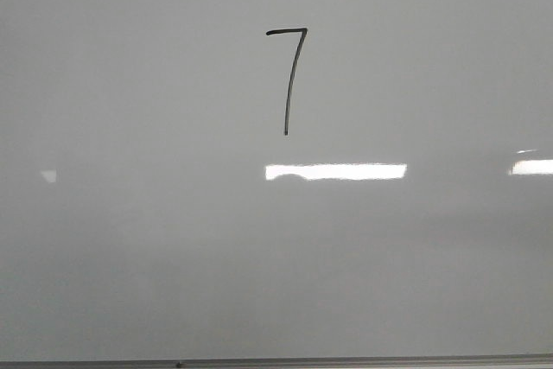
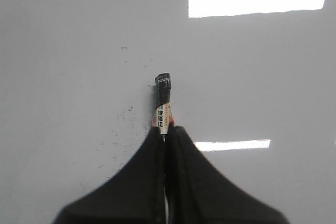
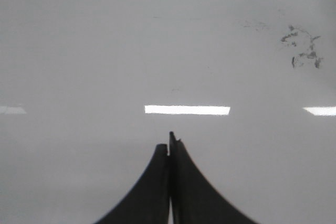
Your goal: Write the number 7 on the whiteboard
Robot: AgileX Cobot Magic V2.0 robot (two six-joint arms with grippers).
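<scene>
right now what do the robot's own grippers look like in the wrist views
Both look alike: the left gripper and right gripper each have two matte black fingers, broad at the base and curving inward to narrow tips. No cables or markings show on them. No arm links are in view.

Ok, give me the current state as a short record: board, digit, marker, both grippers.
whiteboard: glossy pale grey, fills the front view, bright light reflections
number 7: drawn in black, top bar plus slanting downstroke, upper middle of board
marker: held in left gripper, black end sticking out past the fingertips
left gripper: shut on marker
right gripper: shut, nothing visible in it
smudges: faint dark marks on the board, right wrist view
</scene>
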